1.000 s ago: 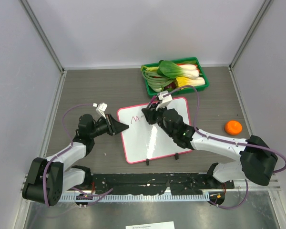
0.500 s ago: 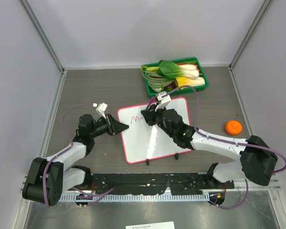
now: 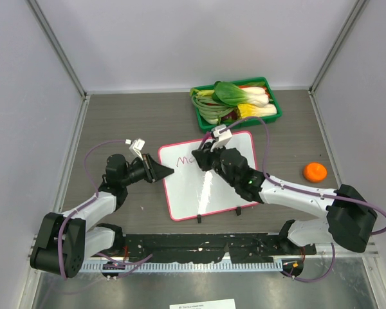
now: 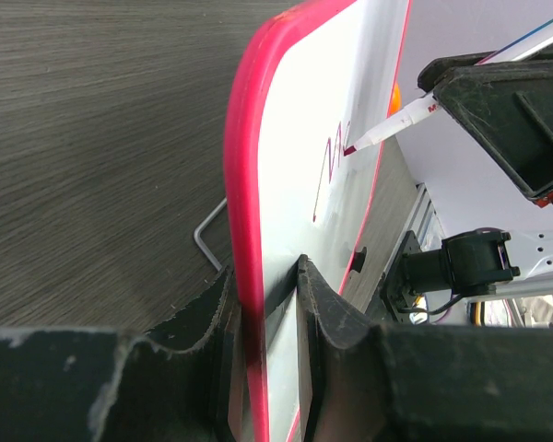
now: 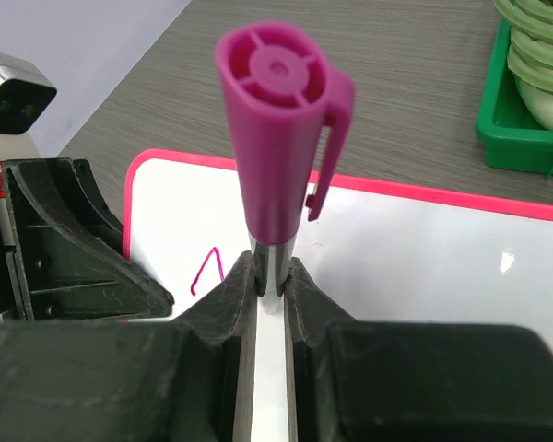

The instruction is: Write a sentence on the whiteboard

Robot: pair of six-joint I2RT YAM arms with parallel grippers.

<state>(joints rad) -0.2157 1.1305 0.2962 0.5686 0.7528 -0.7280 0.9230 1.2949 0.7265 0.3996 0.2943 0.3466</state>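
The whiteboard (image 3: 206,187), white with a pink-red frame and two black feet, lies mid-table with a few magenta strokes (image 3: 182,159) near its far left corner. My left gripper (image 3: 168,171) is shut on the board's left edge; the left wrist view shows the frame (image 4: 242,276) pinched between its jaws. My right gripper (image 3: 199,156) is shut on a marker (image 5: 275,175) with a magenta cap on its back end. The marker tip (image 4: 350,147) touches the board beside the strokes. The strokes also show in the right wrist view (image 5: 208,269).
A green tray (image 3: 270,116) of bok choy and other vegetables stands just beyond the board's far edge. An orange (image 3: 315,171) lies to the right of the board. Grey walls close in the table on three sides.
The right gripper has shifted slightly right along the board's top with the marker, and the magenta writing has grown by a stroke. The left arm and board have not moved.
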